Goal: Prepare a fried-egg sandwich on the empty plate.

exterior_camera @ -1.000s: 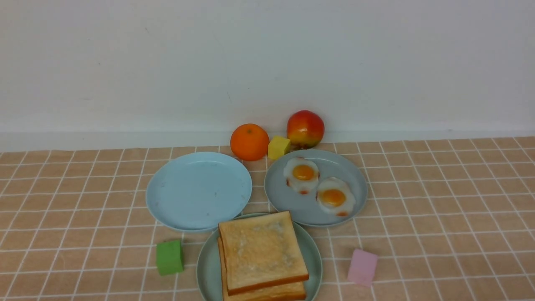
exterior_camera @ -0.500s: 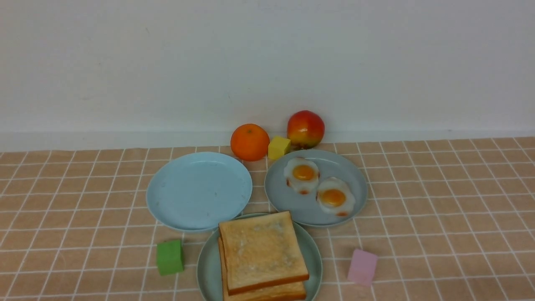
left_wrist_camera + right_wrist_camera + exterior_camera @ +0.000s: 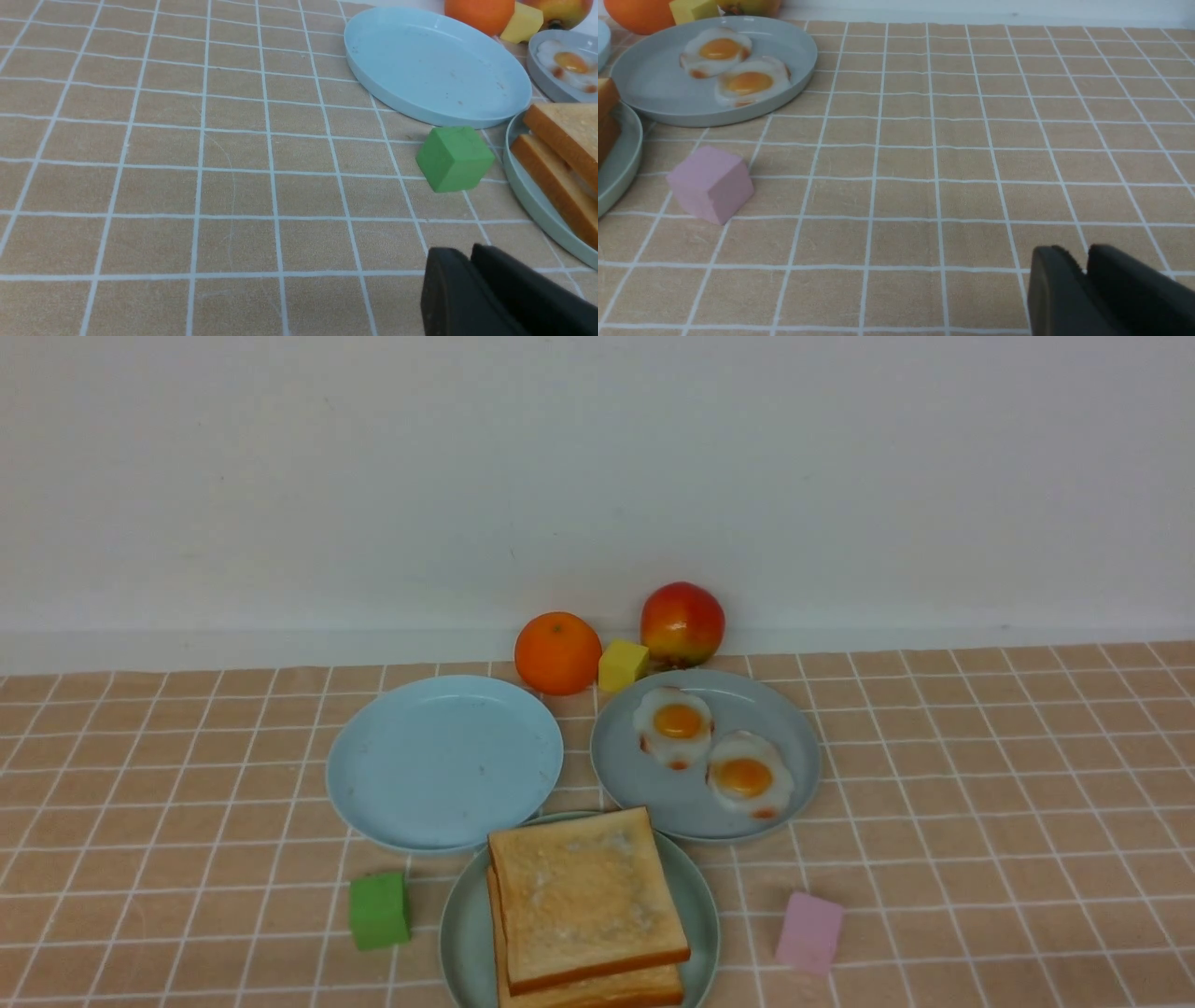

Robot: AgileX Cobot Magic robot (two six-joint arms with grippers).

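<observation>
Two golden-brown toast slices point(image 3: 583, 891) lie stacked on the mint-green plate point(image 3: 462, 924) at the front centre. In the left wrist view the toast stack point(image 3: 560, 135) shows a pale sliver between the slices; I cannot tell what it is. Two fried eggs point(image 3: 674, 721) point(image 3: 747, 777) lie on the grey-blue plate point(image 3: 653, 793) behind and to the right. My left gripper point(image 3: 469, 252) is shut and empty, low over the cloth to the left of the mint plate. My right gripper point(image 3: 1085, 254) is part open and empty over the cloth to the right. Neither gripper shows in the front view.
A bare sky-blue plate point(image 3: 443, 761) sits at centre left. A green cube point(image 3: 378, 910) lies left of the mint plate and a pink cube point(image 3: 808, 931) right of it. An orange point(image 3: 557, 653), a yellow cube point(image 3: 622, 665) and an apple point(image 3: 682, 623) stand by the wall.
</observation>
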